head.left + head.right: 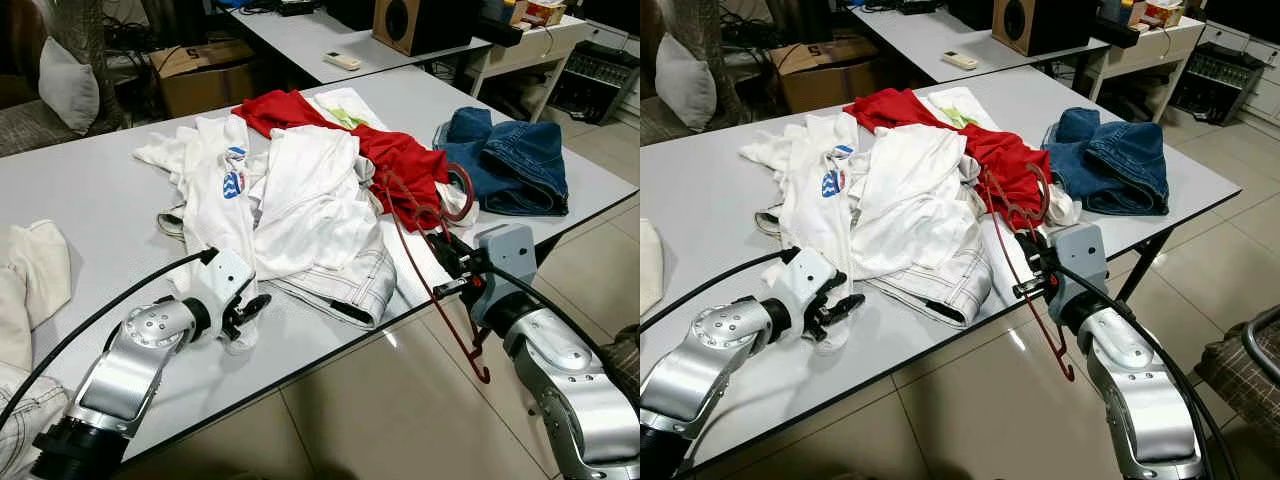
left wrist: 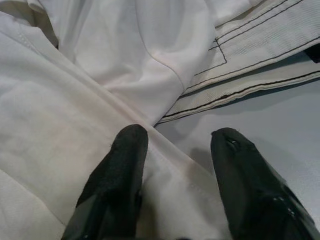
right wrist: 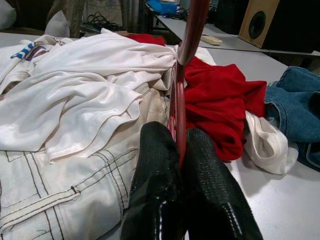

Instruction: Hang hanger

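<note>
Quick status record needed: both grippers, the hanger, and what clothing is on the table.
right gripper: shut on the dark red plastic hanger, at the table's near edge
hanger: tilted, hook end over the clothes, lower end past the table edge
left gripper: open, fingers astride a white garment's hem
grey table: white shirts, red garment, blue jeans
</note>
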